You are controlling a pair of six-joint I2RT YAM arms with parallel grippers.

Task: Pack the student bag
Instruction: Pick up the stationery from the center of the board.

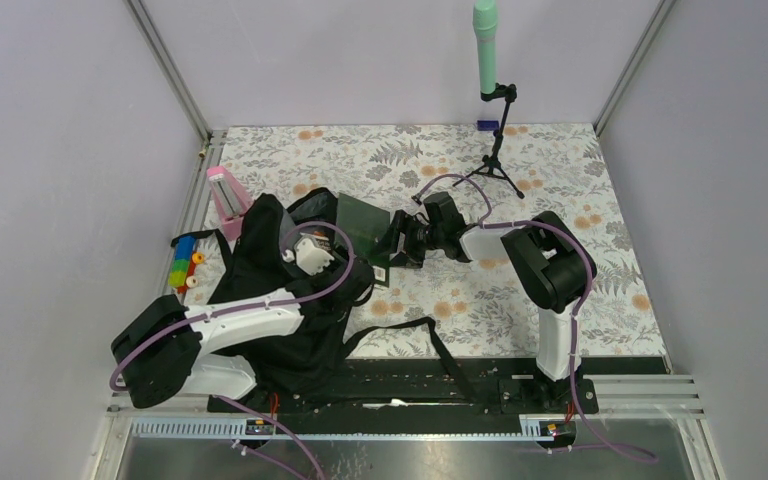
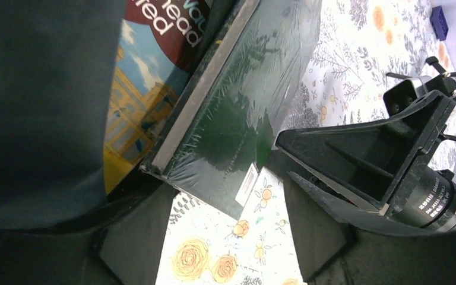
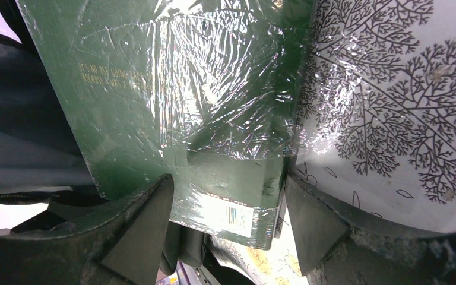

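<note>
From my station I saw the student bag point(image 1: 256, 252) lying on the left half of the floral worktop point(image 1: 520, 200), close to the near edge, with the left arm stretched across it and one long black strap trailing right towards the arm bases. Its mouth faced right and gaped open. A dark green shrink-wrapped book point(image 1: 362, 222) lay on the worktop just outside the opening. In the left wrist view a second book point(image 2: 133, 101), its cover showing a yellow building under blue sky, lay inside the bag just beside the green one. The right end effector point(image 1: 392, 250) had its fingers set well apart, and the barcode-labelled end of the green book sat in the gap. The right wrist view showed one finger overlapping the book's face and the other at its edge. I could not tell whether either finger pressed on it. The left end effector point(image 2: 230, 202) hovered at the bag's mouth, also spread wide, with bare worktop and the book's labelled corner showing between its fingers and dark bag fabric filling the left of its view. It gripped nothing I could make out. Left of the bag were a pink object point(image 1: 226, 192) and a cluster of brightly coloured pieces point(image 1: 184, 265). At the far edge a mint-green microphone point(image 1: 486, 40) rose on a small black tripod point(image 1: 497, 160).
</note>
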